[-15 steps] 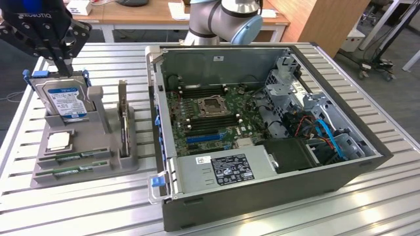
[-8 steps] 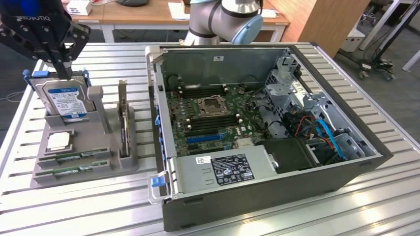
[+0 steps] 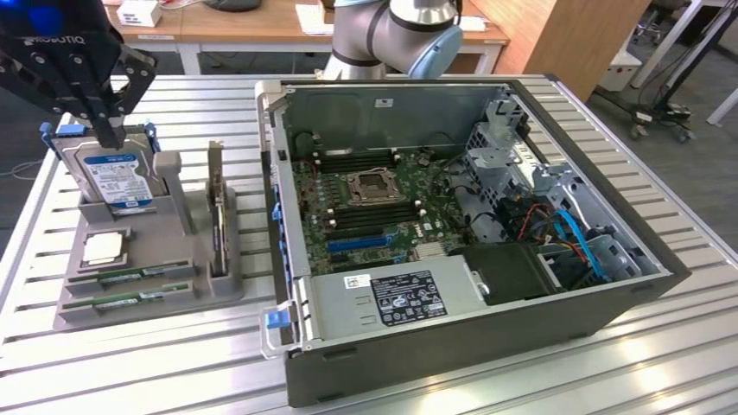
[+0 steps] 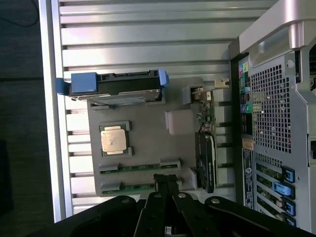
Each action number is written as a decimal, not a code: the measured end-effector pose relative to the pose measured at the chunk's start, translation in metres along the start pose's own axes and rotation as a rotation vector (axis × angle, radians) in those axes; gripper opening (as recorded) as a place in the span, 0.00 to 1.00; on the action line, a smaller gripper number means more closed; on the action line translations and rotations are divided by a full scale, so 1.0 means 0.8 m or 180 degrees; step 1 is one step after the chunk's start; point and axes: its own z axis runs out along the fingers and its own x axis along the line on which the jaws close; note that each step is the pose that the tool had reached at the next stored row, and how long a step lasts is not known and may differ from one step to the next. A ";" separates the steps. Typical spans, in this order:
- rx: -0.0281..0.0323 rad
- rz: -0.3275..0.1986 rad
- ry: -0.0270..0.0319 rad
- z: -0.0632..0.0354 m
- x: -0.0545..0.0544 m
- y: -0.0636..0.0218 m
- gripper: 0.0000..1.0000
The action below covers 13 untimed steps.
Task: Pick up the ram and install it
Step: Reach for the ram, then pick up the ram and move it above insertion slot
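Note:
Two green ram sticks [image 3: 130, 275] lie on edge in the front slots of the grey parts holder [image 3: 173, 298] at the exterior view's left. In the wrist view the same sticks [image 4: 139, 168] sit one behind the other, just ahead of my fingertips. My gripper [image 3: 109, 134] hangs above the holder's middle, in front of the hard drive, with its black fingers shut and nothing between them. In the wrist view the gripper [image 4: 166, 180] shows its two tips pressed together. The open computer case [image 3: 600, 311] with its motherboard [image 3: 358, 203] lies to the exterior view's right.
The holder also carries an upright hard drive [image 3: 116, 177] with blue rails, a processor chip [image 3: 102, 249] and a tall dark expansion card [image 3: 216, 207] nearest the case. Everything rests on a ribbed metal table [image 3: 138, 363]. The arm's base [image 3: 398, 35] stands behind the case.

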 end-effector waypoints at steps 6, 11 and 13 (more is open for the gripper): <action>0.0000 0.0000 0.0000 -0.001 -0.001 -0.012 0.10; 0.0000 0.0000 0.0000 -0.001 -0.001 -0.017 0.10; 0.0000 0.0000 0.0000 -0.001 -0.001 -0.017 0.10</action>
